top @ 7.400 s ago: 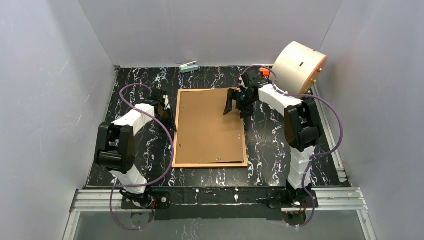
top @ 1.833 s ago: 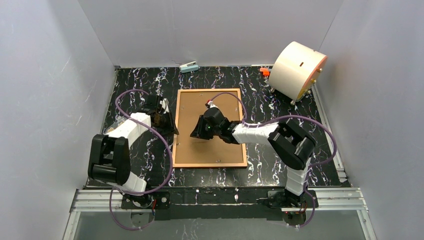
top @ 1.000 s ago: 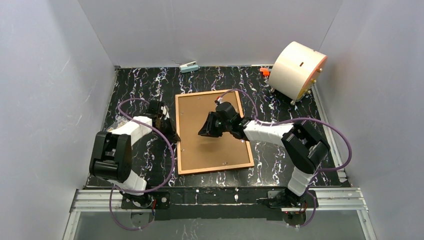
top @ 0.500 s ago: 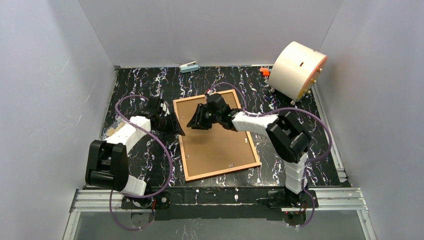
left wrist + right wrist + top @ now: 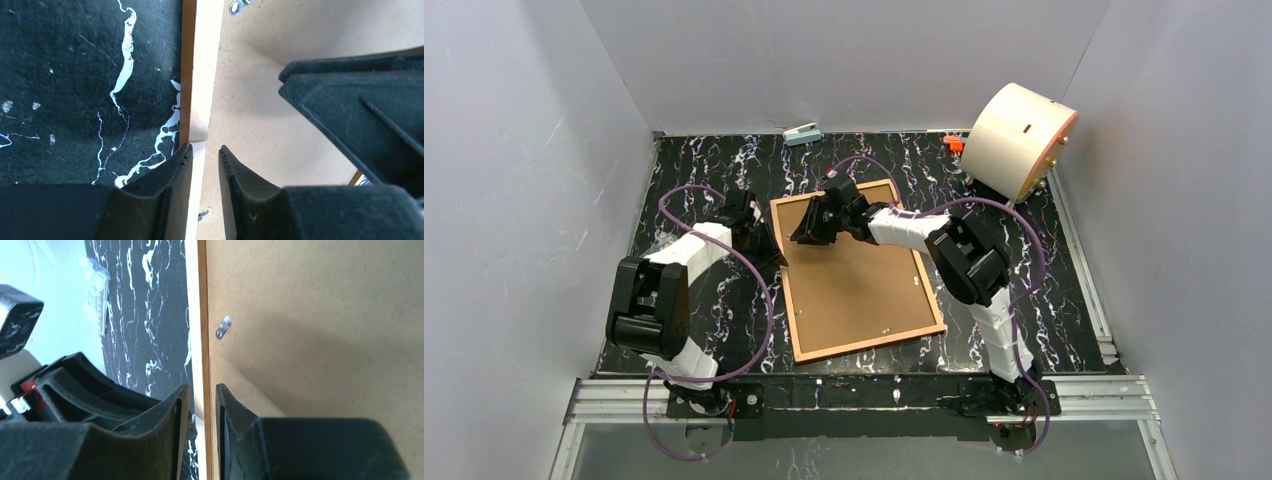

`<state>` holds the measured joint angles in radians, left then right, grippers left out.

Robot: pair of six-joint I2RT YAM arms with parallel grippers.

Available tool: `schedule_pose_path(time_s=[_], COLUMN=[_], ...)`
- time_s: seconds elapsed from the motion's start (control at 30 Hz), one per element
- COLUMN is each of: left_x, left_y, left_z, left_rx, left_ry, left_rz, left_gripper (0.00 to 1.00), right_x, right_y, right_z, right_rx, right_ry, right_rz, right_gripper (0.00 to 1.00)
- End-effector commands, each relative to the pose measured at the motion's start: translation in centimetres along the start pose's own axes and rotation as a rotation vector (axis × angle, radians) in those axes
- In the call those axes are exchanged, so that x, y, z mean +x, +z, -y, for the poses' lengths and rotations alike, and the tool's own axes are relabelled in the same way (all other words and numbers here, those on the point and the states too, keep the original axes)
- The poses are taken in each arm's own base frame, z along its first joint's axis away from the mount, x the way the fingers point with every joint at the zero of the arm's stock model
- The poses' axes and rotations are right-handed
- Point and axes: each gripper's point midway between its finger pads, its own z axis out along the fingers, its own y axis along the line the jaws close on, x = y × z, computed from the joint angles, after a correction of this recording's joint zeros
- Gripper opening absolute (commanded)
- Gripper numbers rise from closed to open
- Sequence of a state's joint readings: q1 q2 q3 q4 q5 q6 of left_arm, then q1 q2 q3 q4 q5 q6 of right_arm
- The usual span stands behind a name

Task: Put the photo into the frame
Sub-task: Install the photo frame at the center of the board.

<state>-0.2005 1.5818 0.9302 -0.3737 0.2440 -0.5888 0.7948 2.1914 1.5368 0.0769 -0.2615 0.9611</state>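
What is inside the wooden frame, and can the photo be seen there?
A plain brown backing board fills the frame. It covers whatever lies beneath, so no photo can be seen.

Nothing legible shows in any view: no text, label, brand, number or sign. The brown backing board (image 5: 854, 280) in the frame (image 5: 871, 343) is plain. The white lines on the tabletop (image 5: 689, 165) beside the frame are marble veining (not lettering), and the cream drum (image 5: 1019, 140) beyond the frame bears only a dark slot.
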Motion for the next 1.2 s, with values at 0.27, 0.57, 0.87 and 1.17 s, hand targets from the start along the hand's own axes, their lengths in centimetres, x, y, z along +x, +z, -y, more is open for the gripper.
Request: schedule_pose_path(time_s=[0.27, 0.57, 0.87, 1.17], left_x=[-0.5, -0.3, 0.1, 0.6], left_y=[0.0, 0.1, 0.2, 0.6], left_z=[-0.2, -1.0, -1.9, -2.3], left_rx=[0.036, 0.006, -0.036, -0.044], left_ry=[-0.005, 0.01, 0.009, -0.001], left_rz=[0.052, 0.054, 0.04, 0.03], left_gripper=[0.18, 0.14, 0.13, 0.13], right_x=[-2.3, -1.6, -1.2, -0.2], right_y=[3.0, 4.3, 5.5, 6.3], right_z=[0.0, 1.0, 2.1, 3.0], right_rx=[-0.051, -0.069, -0.076, -0.097], right_ry=[-0.041, -0.065, -0.078, -0.085], right_rz=[0.03, 0.02, 0.014, -0.016], right_gripper=[0.33, 0.3, 0.29, 0.29])
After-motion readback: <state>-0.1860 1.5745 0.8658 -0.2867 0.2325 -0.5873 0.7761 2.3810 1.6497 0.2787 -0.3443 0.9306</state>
